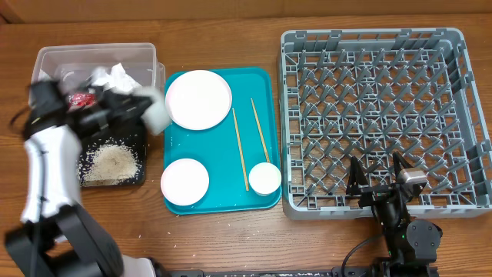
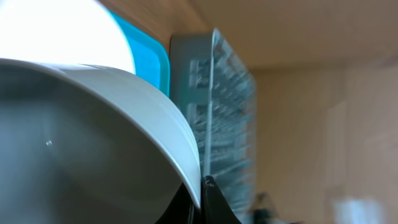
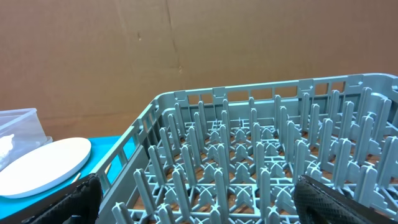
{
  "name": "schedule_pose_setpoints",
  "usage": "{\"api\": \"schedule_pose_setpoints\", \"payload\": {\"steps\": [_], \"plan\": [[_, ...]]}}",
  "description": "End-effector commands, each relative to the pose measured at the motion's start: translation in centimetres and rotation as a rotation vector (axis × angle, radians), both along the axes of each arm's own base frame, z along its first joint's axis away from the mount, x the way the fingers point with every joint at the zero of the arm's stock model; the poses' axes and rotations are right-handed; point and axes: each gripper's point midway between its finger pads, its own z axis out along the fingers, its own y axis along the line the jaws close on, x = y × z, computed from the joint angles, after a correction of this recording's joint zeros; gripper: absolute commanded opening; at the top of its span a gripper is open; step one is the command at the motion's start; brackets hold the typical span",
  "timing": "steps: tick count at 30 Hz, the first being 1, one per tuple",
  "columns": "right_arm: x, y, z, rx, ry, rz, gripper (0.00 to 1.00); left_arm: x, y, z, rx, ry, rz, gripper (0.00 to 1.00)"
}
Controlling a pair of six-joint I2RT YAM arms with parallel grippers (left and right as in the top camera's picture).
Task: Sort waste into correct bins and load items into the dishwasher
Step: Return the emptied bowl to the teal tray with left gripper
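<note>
We see left jaws clamped on the rim of the white bowl (image 2: 93,137), tipped near the black tray (image 1: 132,137), by the tabletop's left edge. We judge it light, stiff, slick, breakable; keep the rim pinch. Right jaws spread, empty, by the dish rack (image 1: 369,35).

You've got the grey dish rack (image 1: 384,115) sitting on the right, pegs up. On the teal tray (image 1: 223,154) there's a big white plate (image 1: 198,100), a smaller white plate (image 1: 184,181), a small white cup (image 1: 264,178) and two chopsticks (image 1: 241,150), all lying flat. The clear tub (image 1: 92,52) holds the white napkin (image 1: 119,77) and red wrapper (image 1: 79,98). Rice crumbs (image 1: 111,161) are piled in the black tray (image 1: 131,138). A white bowl (image 2: 106,143) hangs tilted at that tray's right edge, pretty blurry.
</note>
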Motion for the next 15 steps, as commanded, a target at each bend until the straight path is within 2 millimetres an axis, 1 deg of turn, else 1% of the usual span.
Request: {"api": "schedule_pose_setpoints", "payload": {"steps": [1,4,5,6,8,11,15], "plan": [[0.0,0.2,-0.2,0.003,-0.004,0.011,1.0,1.6,-3.3,-0.4,0.435,-0.038,0.001,0.04],[0.0,0.2,-0.2,0.003,-0.004,0.011,1.0,1.4,-7.2,-2.6,0.654,-0.039,-0.076,0.04],[0.0,0.2,-0.2,0.003,-0.004,0.011,1.0,1.2,-7.9,-3.2,0.709,-0.035,-0.097,0.04],[0.0,0.2,-0.2,0.003,-0.004,0.011,1.0,0.7,-8.7,-4.3,0.787,-0.015,-0.119,0.04],[0.0,0.2,-0.2,0.003,-0.004,0.011,1.0,-0.5,-9.6,-6.1,0.924,0.033,-0.157,0.04],[0.0,0.2,-0.2,0.003,-0.004,0.011,1.0,-2.3,-10.7,-8.2,1.062,0.079,-0.241,0.04],[0.0,0.2,-0.2,0.003,-0.004,0.011,1.0,-4.2,-12.4,-10.4,1.131,0.119,-0.36,0.04]]}}
